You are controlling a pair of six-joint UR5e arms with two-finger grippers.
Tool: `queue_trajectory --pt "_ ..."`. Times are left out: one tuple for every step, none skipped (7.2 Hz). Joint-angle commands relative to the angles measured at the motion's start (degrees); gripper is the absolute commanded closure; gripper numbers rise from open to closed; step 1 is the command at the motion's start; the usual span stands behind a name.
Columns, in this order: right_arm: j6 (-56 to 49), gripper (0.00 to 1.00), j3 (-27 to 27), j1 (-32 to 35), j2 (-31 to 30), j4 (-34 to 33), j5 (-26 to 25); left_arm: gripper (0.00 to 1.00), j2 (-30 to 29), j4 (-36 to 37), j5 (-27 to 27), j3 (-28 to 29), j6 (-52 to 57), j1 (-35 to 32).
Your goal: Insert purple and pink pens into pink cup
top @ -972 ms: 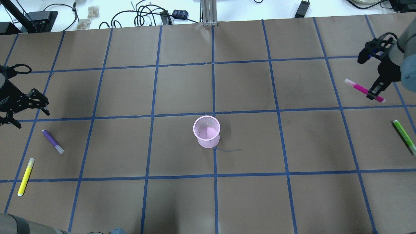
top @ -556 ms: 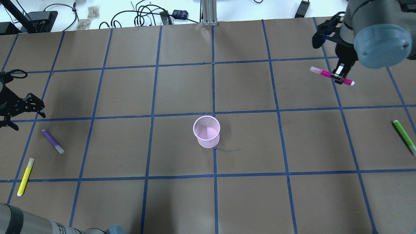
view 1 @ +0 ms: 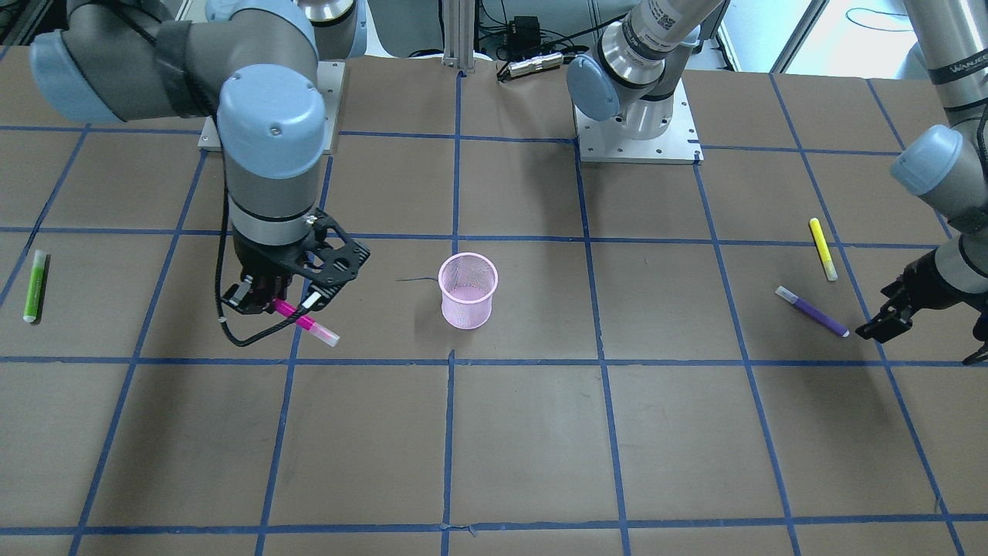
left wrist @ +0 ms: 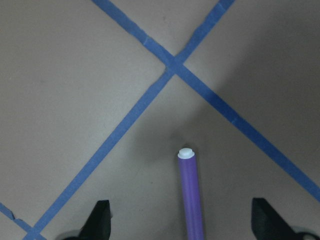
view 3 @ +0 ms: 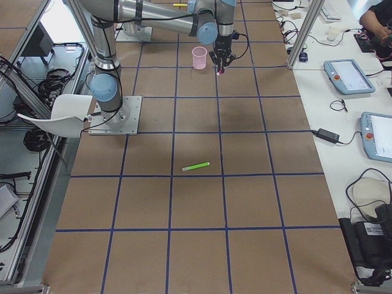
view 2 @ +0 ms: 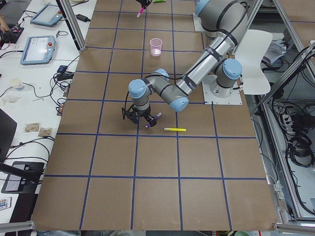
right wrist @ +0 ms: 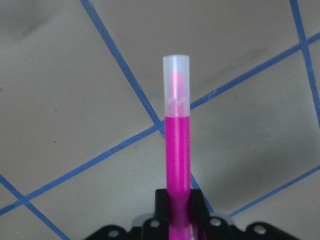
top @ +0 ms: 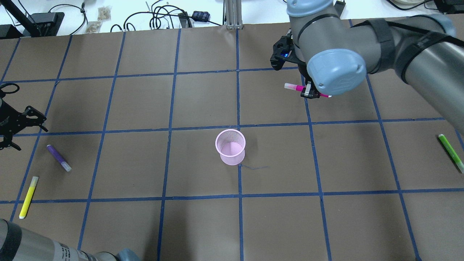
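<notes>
The pink mesh cup [top: 230,146] stands upright mid-table, also in the front view [view 1: 467,291]. My right gripper [top: 307,92] is shut on the pink pen [top: 296,87], held level above the table, behind and to the right of the cup; the pen shows in the right wrist view [right wrist: 177,150] and the front view [view 1: 307,324]. The purple pen [top: 58,158] lies flat at the far left. My left gripper [top: 29,137] is open above its far end; in the left wrist view the pen [left wrist: 191,195] lies between the spread fingers [left wrist: 100,222].
A yellow pen [top: 29,197] lies near the purple one on the left. A green pen [top: 451,152] lies at the right edge. The table is brown paper with a blue tape grid [top: 238,101]. Cables and gear lie past the far edge [top: 163,16].
My right arm has swung left with the pink pen, from the table's right edge to just behind and right of the cup. My left gripper has shifted slightly left.
</notes>
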Motion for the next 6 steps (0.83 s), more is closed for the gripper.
queue_trajectory --pt "8.24 1.0 -2.52 9.6 3.38 3.72 -6.42 0.0 -0.5 1.71 -1.57 -2.7 -3.83 0.46" --pt "9.33 1.0 -3.49 12.26 3.66 7.41 -6.72 0.0 -0.5 2.76 -1.48 -4.37 -4.53 0.03" --pt "13.08 1.0 -4.19 14.98 3.75 12.14 -7.33 0.06 -0.59 4.16 -2.17 -4.91 -3.84 0.11" --pt "14.6 1.0 -4.81 17.01 3.92 14.8 -8.64 0.08 -0.59 6.17 -3.75 -6.66 -0.79 0.2" --pt "15.13 1.0 -4.82 17.99 4.01 16.83 -8.74 0.07 -0.59 9.15 -3.68 -7.81 1.68 0.37" --pt "17.05 1.0 -4.9 19.3 5.05 18.42 -9.7 0.07 -1.03 9.88 -3.94 -7.99 1.36 0.29"
